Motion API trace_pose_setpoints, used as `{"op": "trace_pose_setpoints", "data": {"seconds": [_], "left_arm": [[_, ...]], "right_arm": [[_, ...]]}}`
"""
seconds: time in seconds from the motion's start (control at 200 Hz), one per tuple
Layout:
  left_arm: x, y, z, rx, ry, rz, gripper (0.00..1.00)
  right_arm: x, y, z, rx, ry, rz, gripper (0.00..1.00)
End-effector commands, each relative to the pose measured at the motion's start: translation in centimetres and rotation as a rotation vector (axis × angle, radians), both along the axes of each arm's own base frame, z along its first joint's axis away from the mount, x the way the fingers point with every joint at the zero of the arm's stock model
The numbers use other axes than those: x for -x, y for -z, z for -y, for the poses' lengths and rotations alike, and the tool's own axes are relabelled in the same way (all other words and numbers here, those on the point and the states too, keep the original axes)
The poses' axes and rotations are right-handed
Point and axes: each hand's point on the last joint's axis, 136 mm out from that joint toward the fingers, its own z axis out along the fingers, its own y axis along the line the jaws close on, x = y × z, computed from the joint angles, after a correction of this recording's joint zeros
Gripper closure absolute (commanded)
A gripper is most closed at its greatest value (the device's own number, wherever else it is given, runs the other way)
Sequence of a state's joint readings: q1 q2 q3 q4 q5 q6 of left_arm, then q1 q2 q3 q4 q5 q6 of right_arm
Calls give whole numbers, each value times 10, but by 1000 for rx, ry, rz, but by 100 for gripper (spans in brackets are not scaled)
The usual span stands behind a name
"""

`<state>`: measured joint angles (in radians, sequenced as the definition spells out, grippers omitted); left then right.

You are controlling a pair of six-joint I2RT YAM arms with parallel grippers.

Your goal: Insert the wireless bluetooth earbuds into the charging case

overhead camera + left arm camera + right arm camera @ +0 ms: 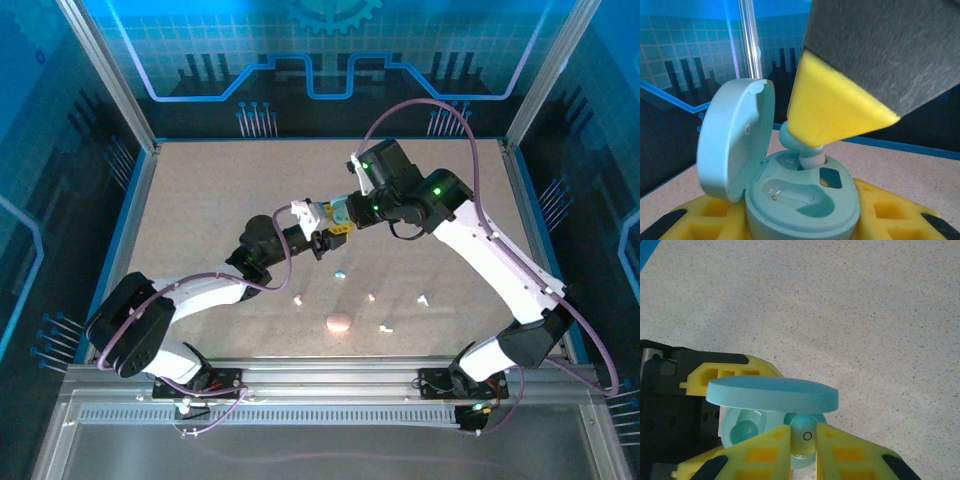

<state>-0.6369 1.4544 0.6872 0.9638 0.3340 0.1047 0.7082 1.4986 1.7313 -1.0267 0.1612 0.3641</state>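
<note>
Gripping open charging case (805,202) with left gripper (322,239), lid (735,142) up. Pinching light-blue earbud (799,145) in right gripper (803,440), ear tip at case's socket (829,177), not seated. Could jam on socket rim if tilted; could pop out on release; could knock lid shut.

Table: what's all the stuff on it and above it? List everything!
charging case: one, light blue, lid open, in the left gripper
held earbud: one, light blue, at the case's slot
loose earbuds: five, one light blue, two pink, two white, scattered on the table
pink case: one, pink, table's near side
table: one, speckled beige
left gripper: one, yellow fingers, shut on charging case
right gripper: one, yellow fingers, shut on held earbud
</note>
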Motion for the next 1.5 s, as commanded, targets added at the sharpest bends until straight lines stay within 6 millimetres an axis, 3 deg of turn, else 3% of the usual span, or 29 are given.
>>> {"op": "trace_pose_setpoints", "data": {"seconds": [0.0, 0.485, 0.725, 0.9, 1.04, 1.14, 1.25, 1.36, 1.496], "left_arm": [[12, -28, -3, 62, 48, 57, 65], [10, -33, -6, 93, 51, 46, 65], [10, -31, -7, 87, 45, 42, 65], [7, -27, -9, 82, 28, 36, 65], [5, -26, -12, 87, 4, 38, 65], [2, -30, -18, 107, -30, 43, 65], [-4, -37, -30, 134, -90, 39, 66], [-8, -43, -44, 147, -156, 40, 66], [-10, -54, -61, 164, -228, 62, 66]], "right_arm": [[2, -2, 10, 26, -2, 17, 82], [10, -3, -1, -15, -87, -8, 72], [12, -24, 2, -92, -63, 23, 62], [14, -50, 11, -224, -30, 73, 56], [6, -57, 41, -327, 98, 110, 54], [-6, -34, 69, -384, 219, 55, 55], [-16, 13, 86, -433, 295, -101, 57], [-19, 65, 79, -399, 280, -264, 59], [-17, 120, 54, -338, 210, -429, 60]]}}
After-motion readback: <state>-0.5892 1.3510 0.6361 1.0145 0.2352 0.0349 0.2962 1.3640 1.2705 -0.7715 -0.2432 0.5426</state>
